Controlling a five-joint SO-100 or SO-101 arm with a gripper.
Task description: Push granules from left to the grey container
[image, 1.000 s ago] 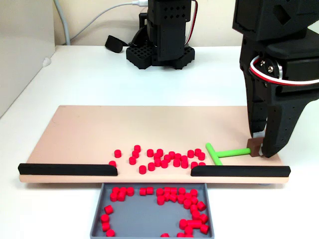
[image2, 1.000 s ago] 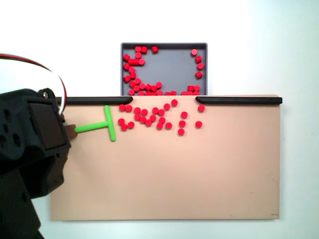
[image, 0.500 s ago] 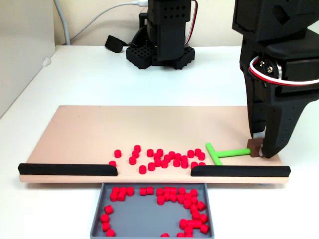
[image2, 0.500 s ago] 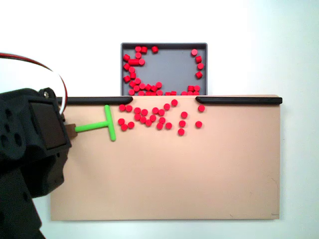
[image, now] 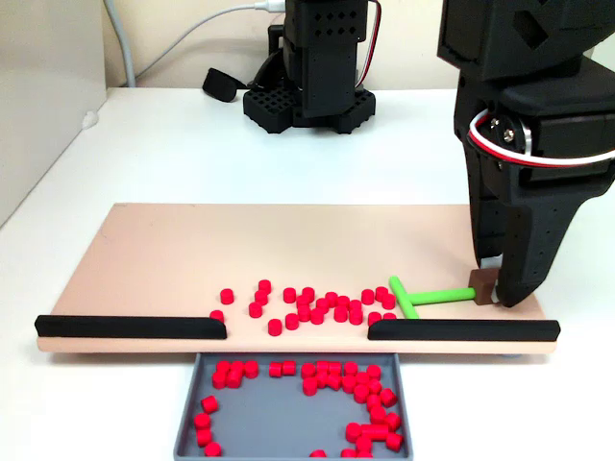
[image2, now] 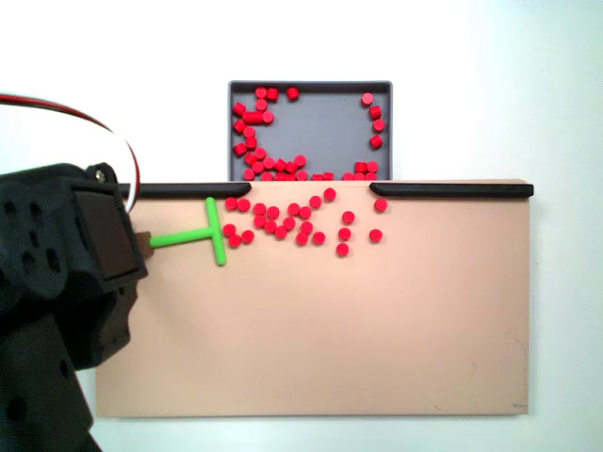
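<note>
Red granules (image: 317, 305) (image2: 292, 221) lie scattered on the tan board near the gap between two black rails. More of them rest in the grey container (image: 288, 423) (image2: 320, 127), which sits just past that gap. My black gripper (image: 492, 291) (image2: 139, 243) is shut on the brown end block of a green T-shaped pusher stick (image: 423, 297) (image2: 193, 236). The stick's crossbar touches the granules at the near end of the scatter, at the right in one fixed view and at the left in the other.
The tan board (image: 240, 250) (image2: 377, 320) carries black rails (image: 130, 327) (image: 461, 329) along the container side. A black arm base (image: 312, 96) and a cable stand behind the board. A white table surrounds everything.
The gripper and pusher stick have slid a short way toward the granules, so the crossbar now meets the nearest ones. The granules have barely moved.
</note>
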